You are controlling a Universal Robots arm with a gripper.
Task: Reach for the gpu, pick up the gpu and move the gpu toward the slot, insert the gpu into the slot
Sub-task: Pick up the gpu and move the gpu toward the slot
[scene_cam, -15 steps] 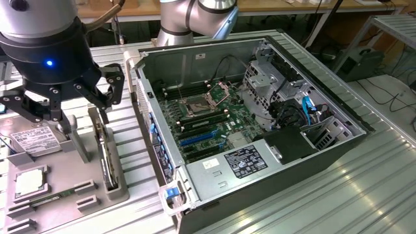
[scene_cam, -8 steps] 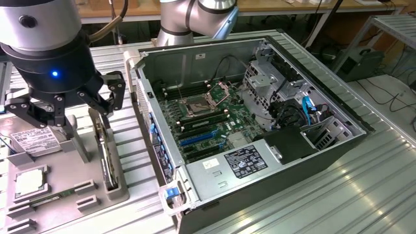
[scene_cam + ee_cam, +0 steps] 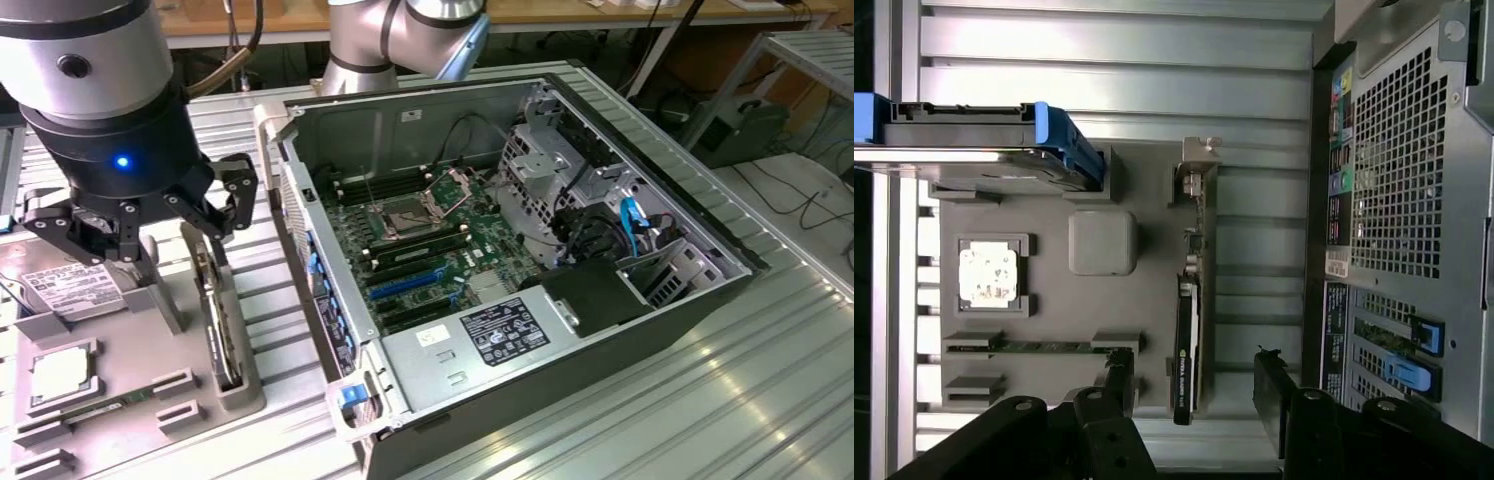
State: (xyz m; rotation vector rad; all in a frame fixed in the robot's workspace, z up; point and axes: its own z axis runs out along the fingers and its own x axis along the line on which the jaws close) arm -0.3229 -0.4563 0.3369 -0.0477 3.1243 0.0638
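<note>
Ribbed metal tabletop point(image 3: 747, 390) carries your open computer case point(image 3: 694, 305) and, at the exterior view's left, a grey parts tray point(image 3: 120, 350). Your graphics card point(image 3: 220, 320) stands on edge in that tray, outside the case and well apart from the slot point(image 3: 404, 284) on the green motherboard point(image 3: 467, 250). Your gripper point(image 3: 140, 215) hangs above the tray with its jaws spread wide, grasping nothing. In the wrist view, you see its fingers point(image 3: 1118, 378) on either side of the card's end, neither touching it.
</note>
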